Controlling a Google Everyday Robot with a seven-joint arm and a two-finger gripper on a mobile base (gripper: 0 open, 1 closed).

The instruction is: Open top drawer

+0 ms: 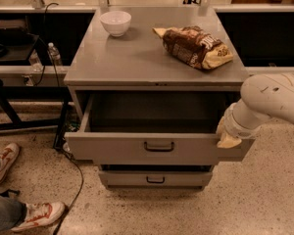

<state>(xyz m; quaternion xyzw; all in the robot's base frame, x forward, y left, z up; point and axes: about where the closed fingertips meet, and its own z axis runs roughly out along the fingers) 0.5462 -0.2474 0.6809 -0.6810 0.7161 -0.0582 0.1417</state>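
Observation:
The top drawer (pixel 117 150) is a wide grey metal drawer standing pulled out from the cabinet, its deep grey interior showing and empty. Its dark loop handle (pixel 159 146) sits at the centre of the front. My gripper (pixel 229 139) is at the drawer's right front corner, against the top edge of the front panel, at the end of the white arm (pixel 269 99) that comes in from the right.
A smaller lower drawer (pixel 156 179) with its own handle sits slightly open below. On the cabinet top (pixel 137 58) are a white bowl (pixel 115 22) and a brown snack bag (pixel 196 47). A person's shoes (pixel 36 215) and a black cable (pixel 76 180) lie on the floor at left.

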